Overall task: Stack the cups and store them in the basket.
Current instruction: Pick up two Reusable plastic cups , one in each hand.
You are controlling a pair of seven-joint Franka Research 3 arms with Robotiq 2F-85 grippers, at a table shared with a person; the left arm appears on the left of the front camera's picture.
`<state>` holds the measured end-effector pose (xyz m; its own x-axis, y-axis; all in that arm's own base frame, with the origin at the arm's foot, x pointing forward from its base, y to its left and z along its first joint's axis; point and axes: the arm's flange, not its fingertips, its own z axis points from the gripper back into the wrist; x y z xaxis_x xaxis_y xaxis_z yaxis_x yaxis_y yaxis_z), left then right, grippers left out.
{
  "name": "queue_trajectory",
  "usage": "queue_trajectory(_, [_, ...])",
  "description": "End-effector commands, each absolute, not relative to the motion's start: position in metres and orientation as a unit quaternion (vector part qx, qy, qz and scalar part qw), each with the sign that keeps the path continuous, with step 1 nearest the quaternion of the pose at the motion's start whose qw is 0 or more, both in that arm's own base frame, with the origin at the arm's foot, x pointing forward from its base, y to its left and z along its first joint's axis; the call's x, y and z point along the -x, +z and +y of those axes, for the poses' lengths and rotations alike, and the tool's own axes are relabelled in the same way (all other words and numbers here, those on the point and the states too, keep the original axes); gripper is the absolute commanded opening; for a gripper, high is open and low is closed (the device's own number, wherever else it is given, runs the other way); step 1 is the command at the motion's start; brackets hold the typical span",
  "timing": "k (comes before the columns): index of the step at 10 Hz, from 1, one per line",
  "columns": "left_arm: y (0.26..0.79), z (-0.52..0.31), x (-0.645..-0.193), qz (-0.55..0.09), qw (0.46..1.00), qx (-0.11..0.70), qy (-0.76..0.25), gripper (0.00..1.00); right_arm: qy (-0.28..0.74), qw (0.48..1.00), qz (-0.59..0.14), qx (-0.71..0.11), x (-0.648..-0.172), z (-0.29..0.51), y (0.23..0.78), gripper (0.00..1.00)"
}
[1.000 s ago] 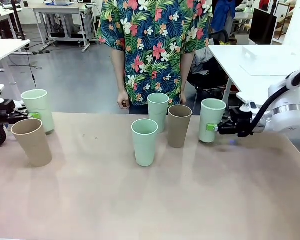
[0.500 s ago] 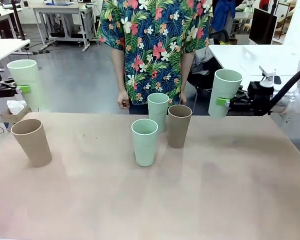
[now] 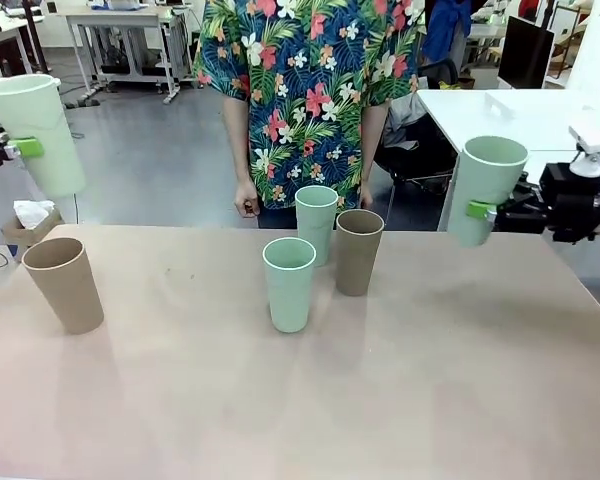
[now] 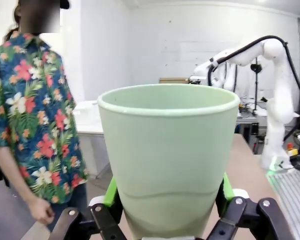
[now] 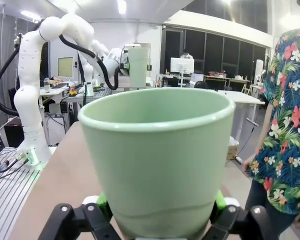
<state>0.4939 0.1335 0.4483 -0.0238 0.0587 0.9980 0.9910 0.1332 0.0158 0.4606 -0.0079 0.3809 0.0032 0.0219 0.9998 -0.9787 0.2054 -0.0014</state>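
Observation:
My left gripper point(image 3: 25, 147) is shut on a mint green cup point(image 3: 37, 133) held high over the table's far left edge; in the left wrist view that cup point(image 4: 167, 155) sits between the green pads point(image 4: 111, 192). Off the table's far right, my right gripper point(image 3: 480, 209) is shut on another mint green cup point(image 3: 485, 188), which looms close in the right wrist view point(image 5: 160, 160). On the table stand a tan cup point(image 3: 64, 284) at the left, and two mint cups point(image 3: 289, 284) point(image 3: 316, 224) and a tan cup point(image 3: 359, 251) in the middle. The basket is out of view.
A person in a flowered shirt point(image 3: 310, 90) stands at the table's far edge behind the middle cups, one hand point(image 3: 246, 207) hanging by the edge. A white table point(image 3: 520, 125) stands at the back right. The near half of the tabletop point(image 3: 300, 400) is bare.
Both arms lifted their mint cups off the table. The left cup rose up and outward to the left, the right cup up and outward to the right.

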Motion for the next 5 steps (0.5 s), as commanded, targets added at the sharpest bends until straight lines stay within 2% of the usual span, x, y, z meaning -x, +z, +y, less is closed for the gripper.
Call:
queue_trajectory(1, [0.45,0.105,-0.449,-0.547,0.504,0.483,-0.463,0.87,0.45,0.564,-0.532,-0.443,-0.437,-0.017,0.384,0.85])
queue_trajectory(3, [0.439,0.085,-0.407,-0.548,0.491,0.488,-0.469,0.87,0.456,0.561,-0.526,-0.448,-0.413,-0.025,0.375,0.85])
queue_trajectory(5, [0.412,0.071,-0.391,-0.544,0.495,0.485,-0.473,0.87,0.455,0.561,-0.529,-0.444,-0.401,-0.037,0.366,0.85])
